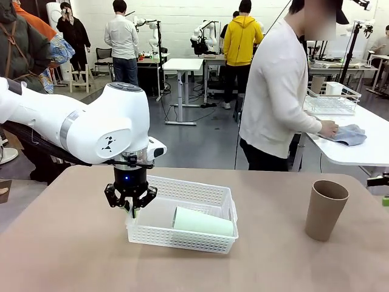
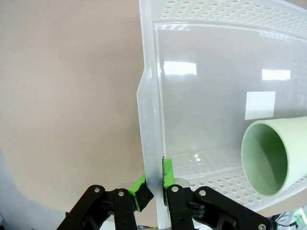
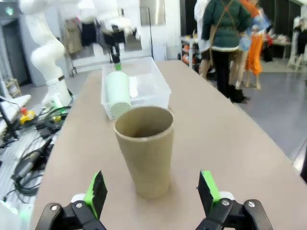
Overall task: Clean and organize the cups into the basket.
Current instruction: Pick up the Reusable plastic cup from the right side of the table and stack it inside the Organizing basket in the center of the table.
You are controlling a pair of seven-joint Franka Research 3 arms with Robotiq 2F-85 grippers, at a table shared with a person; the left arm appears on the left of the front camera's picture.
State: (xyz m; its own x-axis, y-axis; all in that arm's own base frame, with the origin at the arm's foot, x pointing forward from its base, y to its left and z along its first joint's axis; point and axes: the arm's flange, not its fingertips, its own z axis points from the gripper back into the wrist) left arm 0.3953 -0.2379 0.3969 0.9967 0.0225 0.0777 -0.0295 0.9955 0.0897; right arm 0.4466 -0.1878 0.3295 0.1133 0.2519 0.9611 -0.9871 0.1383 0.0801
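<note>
Left gripper [image 2: 153, 184] clamped on basket [image 2: 216, 14] rim, presumably for steadying; right gripper [image 3: 152, 191] held apart, lined up on 1 tan cup [image 3: 144, 148].

- At the far end of the room we see a white wall [image 1: 182, 15].
- The floor [image 1: 200, 137] is grey and smooth, and we make out cables trailing near the desks.
- A white desk [image 1: 182, 64] stands farther back, and another white table [image 1: 358, 152] is at the right.
- Nearest us lies a tan tabletop [image 1: 67, 249].
</note>
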